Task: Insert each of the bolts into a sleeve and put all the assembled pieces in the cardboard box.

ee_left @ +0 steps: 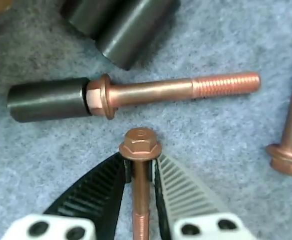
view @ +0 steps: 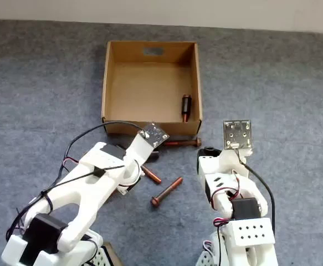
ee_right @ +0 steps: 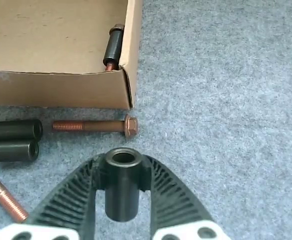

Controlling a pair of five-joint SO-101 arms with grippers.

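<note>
Left gripper point(ee_left: 140, 161): jaws closed to a narrow gap on the shank of a copper-coloured hex-flange bolt point(ee_left: 139, 142), head projecting just past the fingertips, held low over the grey carpet point(ee_left: 226, 150). Right gripper point(ee_right: 121, 167): jaws part-closed on a black cylindrical steel sleeve point(ee_right: 121, 186), bore end facing away from the wrist and unobstructed. In the high view the two held parts stand apart, bolt not yet entered in the sleeve. Ahead of the right gripper: one loose copper bolt point(ee_right: 93, 125) lying on the carpet just beside the front wall of the open brown cardboard box point(ee_right: 60, 90), threaded end towards two loose black sleeves point(ee_right: 16, 129), which lie side by side and touching. A further loose bolt point(view: 167, 192) lies on the carpet between the arms. Inside the box, against its side wall: one assembled piece point(ee_right: 113, 47), a black sleeve with copper showing at both ends. Progress, as judged: one assembly delivered; a second pair in hand but unjoined; at least two bolts and two sleeves unpaired on the carpet. The larger share of the task remains.
</note>
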